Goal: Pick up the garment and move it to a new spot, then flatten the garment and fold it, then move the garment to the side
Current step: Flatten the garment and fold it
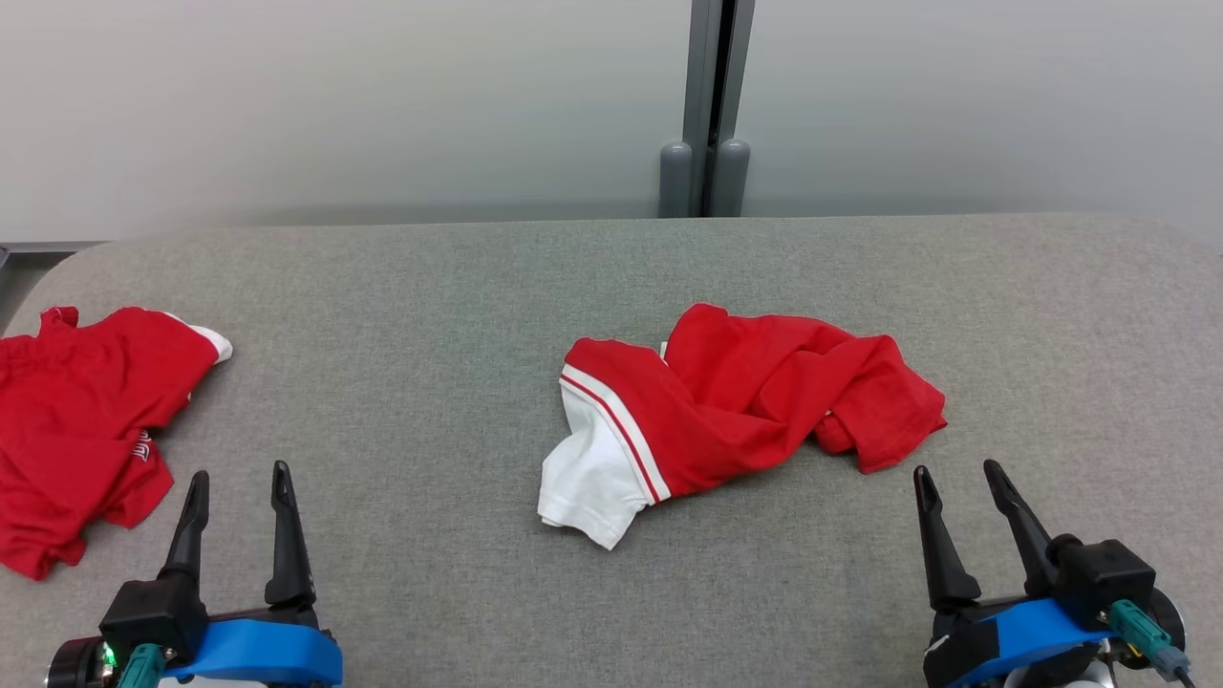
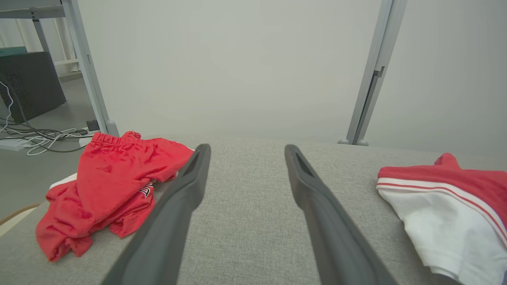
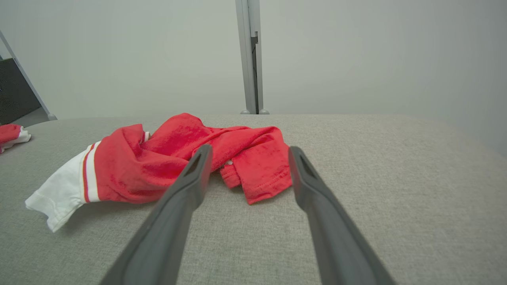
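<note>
Pick-up pending; my left gripper and right gripper stand spread, empty; next, I should probably reach and pinch the central garment.

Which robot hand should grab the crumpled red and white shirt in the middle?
Probably the right. The right gripper is open, and the red end of the shirt lies just ahead of its fingers. The left gripper, also open, points at bare table beside it.

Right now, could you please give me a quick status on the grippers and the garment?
Left gripper, right gripper: open, empty. Red-and-white garment crumpled mid table, untouched. Second red garment at left edge, apart, not in the way.
</note>
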Available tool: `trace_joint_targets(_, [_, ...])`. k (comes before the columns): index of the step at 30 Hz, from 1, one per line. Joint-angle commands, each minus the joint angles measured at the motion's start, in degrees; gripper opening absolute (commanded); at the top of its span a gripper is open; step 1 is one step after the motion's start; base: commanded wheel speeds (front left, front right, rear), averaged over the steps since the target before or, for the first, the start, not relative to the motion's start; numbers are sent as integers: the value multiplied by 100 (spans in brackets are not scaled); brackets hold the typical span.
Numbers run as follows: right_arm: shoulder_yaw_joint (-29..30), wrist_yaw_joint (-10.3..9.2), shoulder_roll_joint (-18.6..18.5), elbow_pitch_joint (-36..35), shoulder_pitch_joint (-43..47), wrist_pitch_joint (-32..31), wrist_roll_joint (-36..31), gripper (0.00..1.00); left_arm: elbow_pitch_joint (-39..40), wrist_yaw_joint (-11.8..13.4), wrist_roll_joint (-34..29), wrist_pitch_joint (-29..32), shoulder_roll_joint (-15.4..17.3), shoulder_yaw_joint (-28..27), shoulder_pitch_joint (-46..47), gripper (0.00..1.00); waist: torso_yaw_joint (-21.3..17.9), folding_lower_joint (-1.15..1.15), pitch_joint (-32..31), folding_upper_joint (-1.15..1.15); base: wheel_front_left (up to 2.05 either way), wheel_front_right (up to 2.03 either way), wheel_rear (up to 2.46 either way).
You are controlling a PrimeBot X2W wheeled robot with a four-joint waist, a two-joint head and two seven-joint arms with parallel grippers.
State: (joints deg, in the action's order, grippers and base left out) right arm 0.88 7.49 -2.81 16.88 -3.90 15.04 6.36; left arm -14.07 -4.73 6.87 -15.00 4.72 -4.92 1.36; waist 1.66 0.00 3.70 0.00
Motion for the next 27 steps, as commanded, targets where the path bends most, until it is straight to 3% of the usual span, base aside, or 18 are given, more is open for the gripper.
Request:
trace_joint_targets(1, [-1, 1, -15, 7, -15, 22, -2, 100, -11, -32, -48, -27, -28, -44, 65, 100, -3, 0, -1, 0, 0, 0, 0])
trace_joint_targets(17, [-21, 1, -15, 30, -22, 22, 17, 100, -67, -158, -209, -26, -108, -120, 103, 100, -76, 0, -11, 0, 0, 0, 0])
trace_joint_targets(27, [-144, 1, -17, 52, -87, 21, 75, 100, -465, -279, -447, -26, -118, 1003, 514, 100, -251, 0, 10, 0, 0, 0, 0])
